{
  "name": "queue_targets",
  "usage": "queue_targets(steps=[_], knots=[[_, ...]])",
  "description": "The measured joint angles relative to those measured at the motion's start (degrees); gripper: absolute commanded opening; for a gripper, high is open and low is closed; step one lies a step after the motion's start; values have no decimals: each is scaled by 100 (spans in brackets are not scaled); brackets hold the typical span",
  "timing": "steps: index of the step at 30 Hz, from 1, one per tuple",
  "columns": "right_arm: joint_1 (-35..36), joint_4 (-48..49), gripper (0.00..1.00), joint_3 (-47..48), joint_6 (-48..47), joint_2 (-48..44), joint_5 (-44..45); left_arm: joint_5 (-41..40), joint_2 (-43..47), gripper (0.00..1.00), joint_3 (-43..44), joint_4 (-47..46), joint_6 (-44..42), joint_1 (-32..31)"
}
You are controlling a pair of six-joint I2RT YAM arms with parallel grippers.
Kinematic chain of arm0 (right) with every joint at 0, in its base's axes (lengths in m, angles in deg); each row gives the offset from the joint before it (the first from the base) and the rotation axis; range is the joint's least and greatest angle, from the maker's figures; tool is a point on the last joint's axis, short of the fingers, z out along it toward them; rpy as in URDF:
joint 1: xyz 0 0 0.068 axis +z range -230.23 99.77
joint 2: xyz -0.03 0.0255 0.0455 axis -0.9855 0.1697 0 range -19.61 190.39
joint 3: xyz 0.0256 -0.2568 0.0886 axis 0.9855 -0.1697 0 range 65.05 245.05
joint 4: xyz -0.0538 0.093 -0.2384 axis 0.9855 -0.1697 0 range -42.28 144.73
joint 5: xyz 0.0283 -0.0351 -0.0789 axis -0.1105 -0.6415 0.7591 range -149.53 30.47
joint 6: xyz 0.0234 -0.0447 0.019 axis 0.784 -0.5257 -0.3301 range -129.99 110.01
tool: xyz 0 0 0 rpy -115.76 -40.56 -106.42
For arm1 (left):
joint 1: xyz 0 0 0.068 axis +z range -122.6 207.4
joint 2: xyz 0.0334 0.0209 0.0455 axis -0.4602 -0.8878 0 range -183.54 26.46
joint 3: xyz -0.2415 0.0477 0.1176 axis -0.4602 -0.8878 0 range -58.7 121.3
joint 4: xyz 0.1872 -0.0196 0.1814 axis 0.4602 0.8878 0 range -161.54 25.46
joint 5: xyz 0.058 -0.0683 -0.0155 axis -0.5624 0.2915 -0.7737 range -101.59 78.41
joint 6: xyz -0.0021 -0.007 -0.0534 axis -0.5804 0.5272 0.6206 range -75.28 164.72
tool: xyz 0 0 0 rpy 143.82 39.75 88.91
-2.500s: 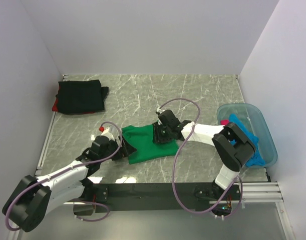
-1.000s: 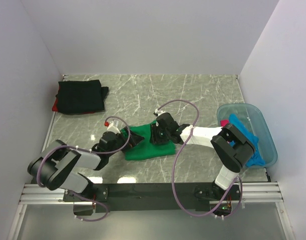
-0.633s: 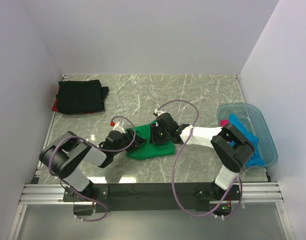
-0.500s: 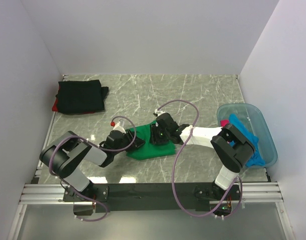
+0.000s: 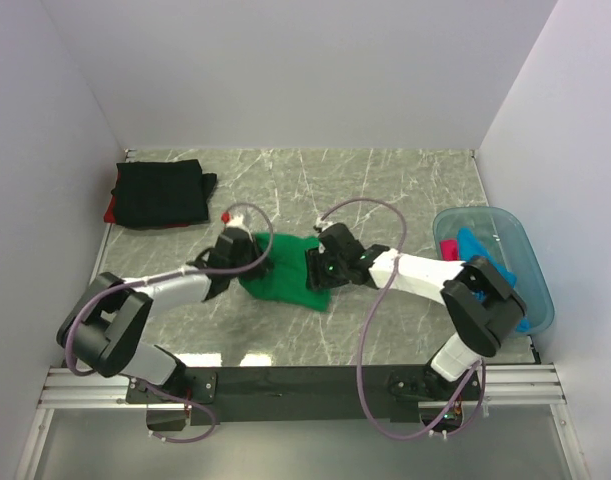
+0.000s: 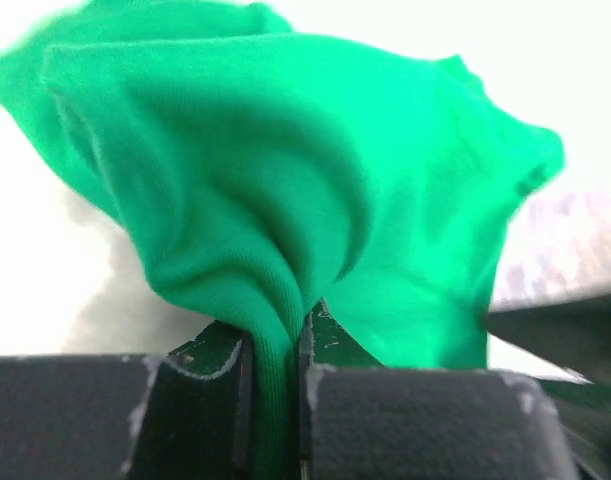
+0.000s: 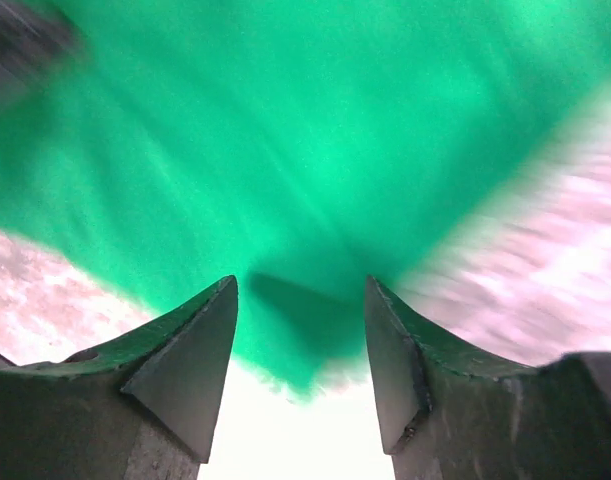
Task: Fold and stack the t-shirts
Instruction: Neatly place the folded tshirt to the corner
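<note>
Top external: 1 green t-shirt [image 5: 281,284], bunched, lies mid-table [image 5: 405,190] between both arms. The left gripper [image 5: 247,258] is at its left edge and the right gripper [image 5: 321,272] at its right edge.

Left wrist: I log the left gripper [image 6: 275,345] pinching a gathered fold of the green cloth, jaws pressed together on it.

Right wrist: the right gripper [image 7: 300,330] is spread, its fingers apart over the shirt's edge and clamping nothing.

Far left corner: 1 folded black t-shirt [image 5: 160,192] on top of 1 red t-shirt [image 5: 109,212].

Right side: 1 tub [image 5: 538,272] holding 1 blue t-shirt [image 5: 475,248] and 1 pink t-shirt [image 5: 448,246].
</note>
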Motion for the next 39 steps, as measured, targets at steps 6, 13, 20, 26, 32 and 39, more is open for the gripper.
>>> queue_targets(steps=[6, 13, 20, 26, 32, 39], knots=[[-688, -551, 63, 319, -199, -627, -7, -297, 2, 0, 1375, 1196, -1202, 758], [-1080, -542, 64, 584, -365, -1080, -227, -107, -531, 0, 2723, 1923, -2282, 1631], [-1147, -516, 64, 540, -474, -1095, -509, 459, -1438, 0, 4002, 2409, -2927, 2444], [-1204, -437, 64, 398, -507, -1095, -675, 868, -1888, 0, 4824, 2671, -3195, 3119], [-1204, -426, 64, 369, -542, -1095, -730, 1207, -1921, 0, 5110, 2586, -3250, 3783], [-1224, -369, 64, 369, -555, -1095, -839, 1471, -1908, 0, 4948, 2271, -3097, 4385]])
